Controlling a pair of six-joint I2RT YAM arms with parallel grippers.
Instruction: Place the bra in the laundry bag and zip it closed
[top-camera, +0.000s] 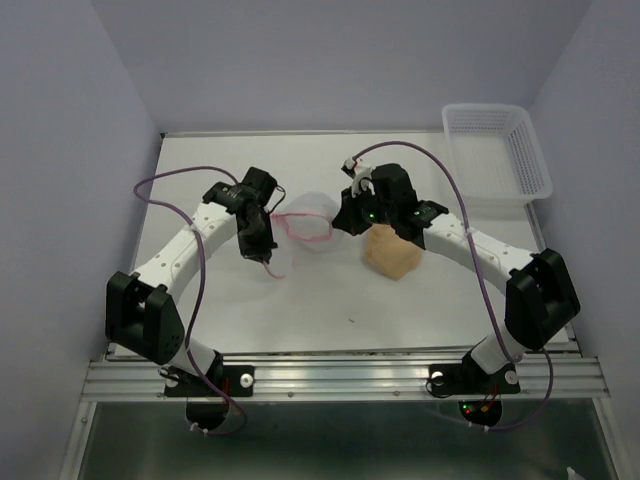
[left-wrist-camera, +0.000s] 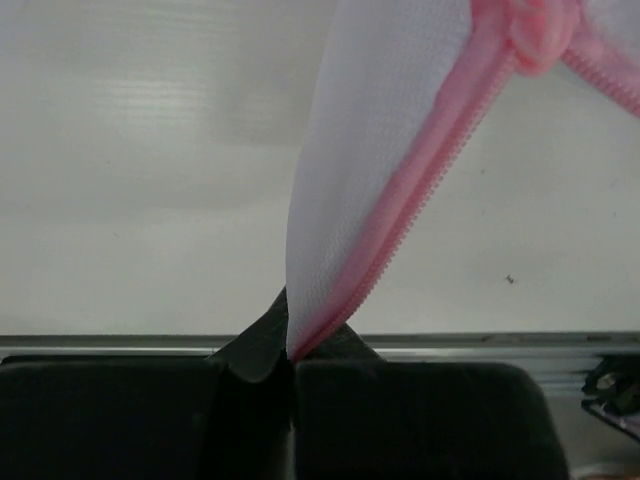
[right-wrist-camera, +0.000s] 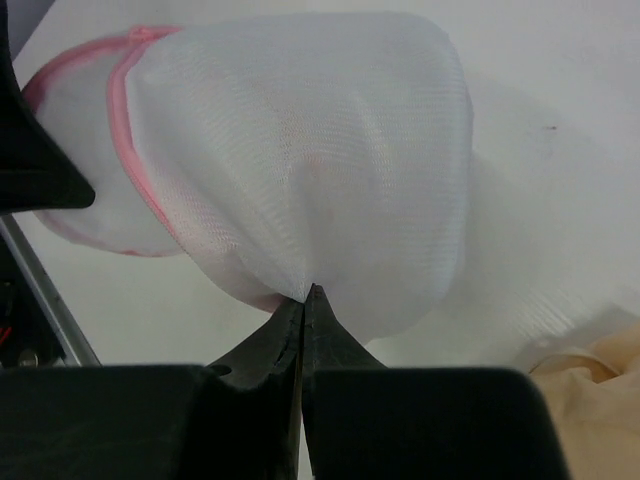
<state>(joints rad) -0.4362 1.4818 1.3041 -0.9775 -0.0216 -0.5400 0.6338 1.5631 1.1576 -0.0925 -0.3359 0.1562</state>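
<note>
Over on the left side of the bench (top-camera: 300, 320), the left arm (top-camera: 190, 245) reaches in from the near edge towards the middle, and its pincer (top-camera: 266, 258) is clenched tight on the rim of the laundry bag (top-camera: 312, 212). In the left wrist view the pincer (left-wrist-camera: 292, 355) has its two dark jaws pressed together with the tip of the white mesh (left-wrist-camera: 370, 150) and its pink zipper (left-wrist-camera: 420, 190) nipped between them, the zipper tape running up and away to the right. The bag sits about the middle of the bench, a pale see-through pouch held between the two pincers. The zipper (top-camera: 305, 228) shows as a loose pink loop on the side nearer the left pincer, so the mouth looks unzipped. Whether the underside of the bag rests on the bench I cannot tell. Just right of the bag, the right pincer (top-camera: 340, 224) is also clenched. In the right wrist view the pincer (right-wrist-camera: 305, 295) has its jaws meeting in a point and pinching a pucker of the mesh (right-wrist-camera: 300, 150), with the pink rim (right-wrist-camera: 125, 150) off to the left. The bra (top-camera: 392, 255) lies on the bench a little right of the middle, a beige padded lump outside the bag, just beside it and partly under the right arm (top-camera: 480, 250). A corner of the bra (right-wrist-camera: 590, 390) shows at the lower right of the wrist view. In the far right corner of the bench stands a white plastic basket (top-camera: 497, 150), well apart from the rest.
</note>
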